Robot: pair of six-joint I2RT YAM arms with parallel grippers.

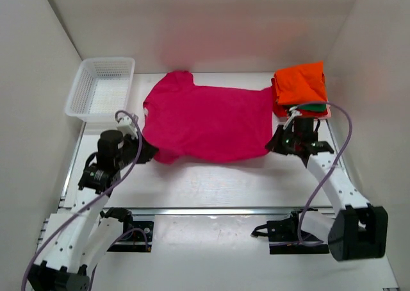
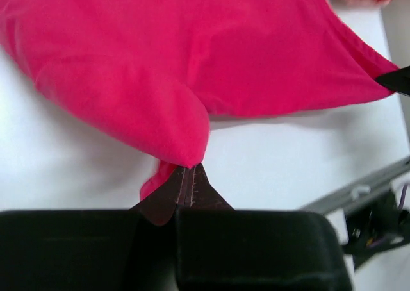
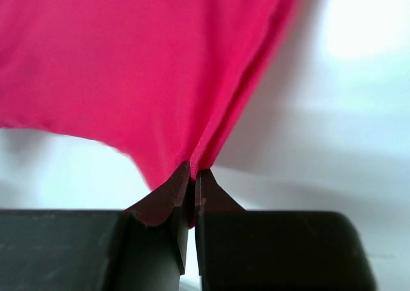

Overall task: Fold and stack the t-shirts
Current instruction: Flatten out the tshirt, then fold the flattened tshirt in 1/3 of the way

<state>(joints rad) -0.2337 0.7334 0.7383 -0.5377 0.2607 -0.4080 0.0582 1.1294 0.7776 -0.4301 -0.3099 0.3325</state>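
One white basket (image 1: pixel 73 99) near magenta tee (image 1: pixel 205 121), pinched by L hand (image 2: pixel 189 170), R hand (image 3: pixel 193 170).

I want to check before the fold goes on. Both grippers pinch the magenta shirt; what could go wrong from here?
1. The left gripper and right gripper each pinch only a small tip of the shirt; the cloth might slip out when lifted.
2. The shirt's far right corner reaches the folded stack, and the right gripper is close to it; a pull or swing could disturb the stack.

White mesh basket (image 1: pixel 102 89) at far left, white table (image 1: pixel 211 175)
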